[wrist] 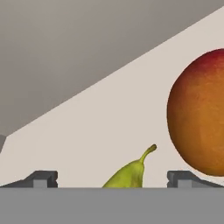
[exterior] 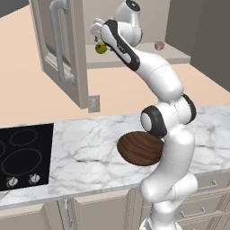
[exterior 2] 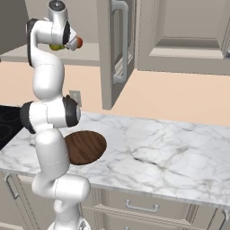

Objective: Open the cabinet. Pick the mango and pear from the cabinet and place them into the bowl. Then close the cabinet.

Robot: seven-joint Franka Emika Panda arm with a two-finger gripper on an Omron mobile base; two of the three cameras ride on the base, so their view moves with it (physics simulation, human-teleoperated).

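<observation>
The cabinet's left door (exterior: 58,45) stands swung open, and the right door (exterior 2: 112,49) shows edge-on in the right base view, swung open too. My gripper (exterior: 98,39) reaches onto the shelf, open and holding nothing. In the hand view the yellow-green pear (wrist: 131,175) lies low between the two fingertips (wrist: 41,178), stem up. The orange-red mango (wrist: 199,113) sits just to its right, outside the jaws. From the base views I see the pear (exterior: 101,48) beneath the hand and the mango (exterior 2: 79,42) beside it. The dark wooden bowl (exterior: 134,150) (exterior 2: 87,146) rests on the counter by the arm's base.
A small pinkish object (exterior: 159,45) sits further right on the shelf. A black cooktop (exterior: 22,157) is set into the marble counter (exterior: 85,143) at the left. There is a wall socket (exterior: 93,103) below the open doors. Drawer fronts (exterior 2: 143,206) run under the counter.
</observation>
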